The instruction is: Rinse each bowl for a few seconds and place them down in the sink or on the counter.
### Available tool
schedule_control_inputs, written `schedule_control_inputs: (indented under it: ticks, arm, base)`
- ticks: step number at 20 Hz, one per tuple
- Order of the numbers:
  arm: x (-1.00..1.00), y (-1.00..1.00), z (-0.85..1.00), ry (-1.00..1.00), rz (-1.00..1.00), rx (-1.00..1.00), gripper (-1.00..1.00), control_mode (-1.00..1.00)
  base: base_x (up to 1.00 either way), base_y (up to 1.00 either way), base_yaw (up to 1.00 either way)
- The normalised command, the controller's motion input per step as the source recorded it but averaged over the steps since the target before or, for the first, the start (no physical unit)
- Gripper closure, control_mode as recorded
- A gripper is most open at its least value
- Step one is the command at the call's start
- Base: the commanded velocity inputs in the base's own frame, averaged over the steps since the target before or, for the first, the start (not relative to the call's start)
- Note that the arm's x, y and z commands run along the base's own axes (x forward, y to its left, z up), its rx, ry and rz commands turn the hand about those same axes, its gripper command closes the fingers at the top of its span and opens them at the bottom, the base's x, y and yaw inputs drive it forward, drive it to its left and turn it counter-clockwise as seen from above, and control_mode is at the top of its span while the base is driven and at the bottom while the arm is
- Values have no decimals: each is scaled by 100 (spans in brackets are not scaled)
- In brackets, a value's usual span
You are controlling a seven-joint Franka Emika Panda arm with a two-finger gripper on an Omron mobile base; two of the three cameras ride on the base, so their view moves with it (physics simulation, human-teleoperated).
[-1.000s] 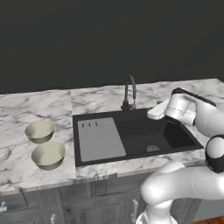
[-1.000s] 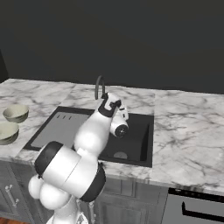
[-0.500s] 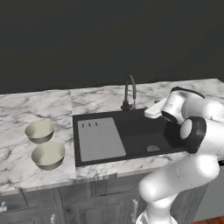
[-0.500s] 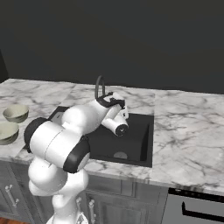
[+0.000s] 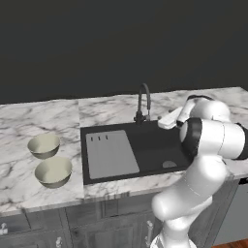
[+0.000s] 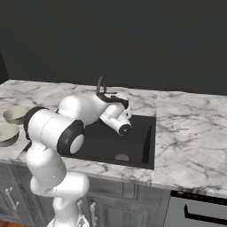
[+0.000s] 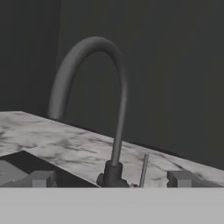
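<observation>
Two pale beige-olive bowls sit on the counter (image 5: pixel 29 116) left of the sink, one (image 5: pixel 43 145) behind the other (image 5: pixel 53 171); from the right base they are the far one (image 6: pixel 15 114) and the near one (image 6: pixel 6 133). The black sink (image 5: pixel 155 145) has a grey drainboard (image 5: pixel 110 155) and a dark curved faucet (image 5: pixel 143 101). My gripper (image 5: pixel 160 123) hovers over the back of the basin just right of the faucet, open and holding nothing. In the hand view my gripper (image 7: pixel 111 179) faces the faucet (image 7: pixel 116 109), whose base and thin lever (image 7: pixel 143 170) stand between the spread fingertips (image 7: pixel 41 178).
The dark wall rises right behind the faucet. My own white arm (image 5: pixel 213 140) bulks over the sink's right side and front edge. Marble counter (image 6: pixel 190 128) stretches to the right of the basin. The round drain (image 5: pixel 169 164) lies near the middle of the basin's front edge.
The arm has rolled its elbow up and over, and the hand has edged left toward the faucet. The gripper stayed open. Both bowls have not moved.
</observation>
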Motion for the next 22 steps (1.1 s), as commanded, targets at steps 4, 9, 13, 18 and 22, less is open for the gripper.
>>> schedule_control_inputs:
  ticks: [4, 9, 13, 18, 22]
  arm:
    - [28, 0, 0, 0, 0, 0, -100, -100]
    - [30, 4, 0, 0, 1, 0, -100, -100]
    - [30, 5, 0, 0, 1, 0, -100, -100]
    - [27, 4, -1, 0, 1, 0, -100, -100]
    - [23, 3, -2, 0, 1, 0, -100, -100]
  base:
    - [0, 0, 0]
    - [0, 0, 0]
    - [0, 0, 0]
    - [0, 0, 0]
    - [0, 0, 0]
